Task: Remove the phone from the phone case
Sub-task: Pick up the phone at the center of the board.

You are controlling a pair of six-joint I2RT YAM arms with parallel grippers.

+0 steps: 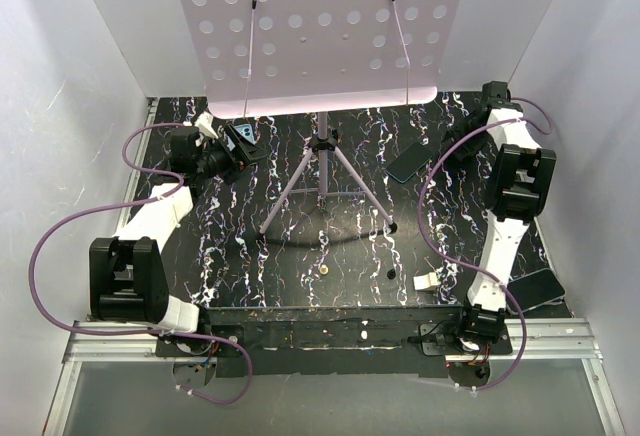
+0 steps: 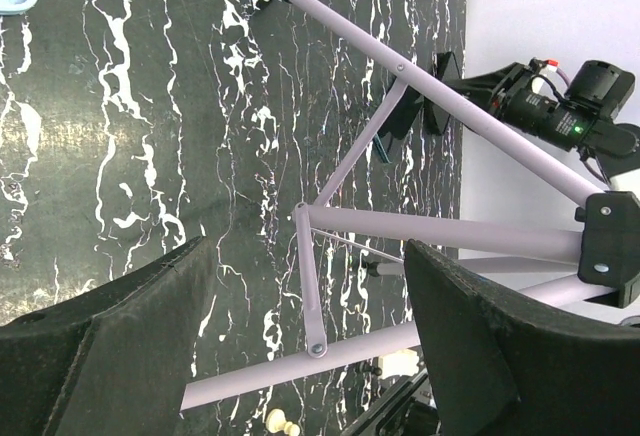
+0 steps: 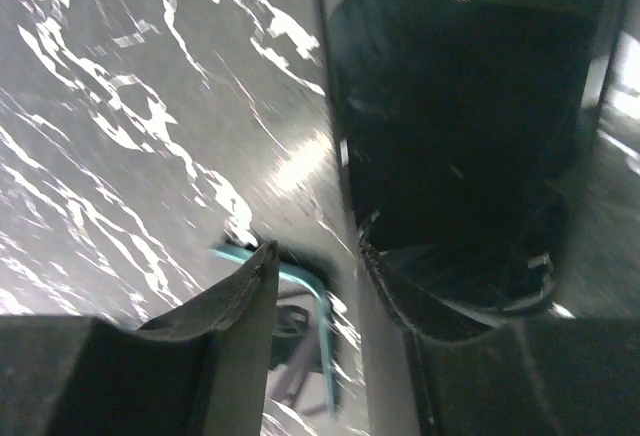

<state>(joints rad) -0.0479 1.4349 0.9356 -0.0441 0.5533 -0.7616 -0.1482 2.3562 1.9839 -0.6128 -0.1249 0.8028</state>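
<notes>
The left arm (image 1: pixel 150 221) folds up from its base, its elbow block low by the near edge. It reaches toward the back with the wrist turned right. The left gripper (image 2: pixel 305 246) hovers over the marbled table (image 1: pixel 300 256), fingers spread wide with nothing between them. The phone case (image 1: pixel 245 133), light blue, sits just beside that gripper's tip; only a rounded corner of it shows at the edge of the left wrist view. In the middle a tripod (image 1: pixel 322 171) carries a perforated white tray (image 1: pixel 320 26), its legs splayed between the two arms. A small pale piece (image 1: pixel 425 281) lies nearer the front. The phone (image 1: pixel 408 163), black and glossy, lies flat to the right of the tripod, well apart from the case. The right arm (image 1: pixel 500 241) rises along the right wall and bends back down-left, which puts the right gripper (image 1: pixel 443 153) just beside the phone. Its fingers are a little apart and grip nothing I can make out, though a thin teal rim (image 3: pixel 305 291) shows blurred in the gap. Another black slab (image 1: pixel 537 288) lies at the near right corner.
</notes>
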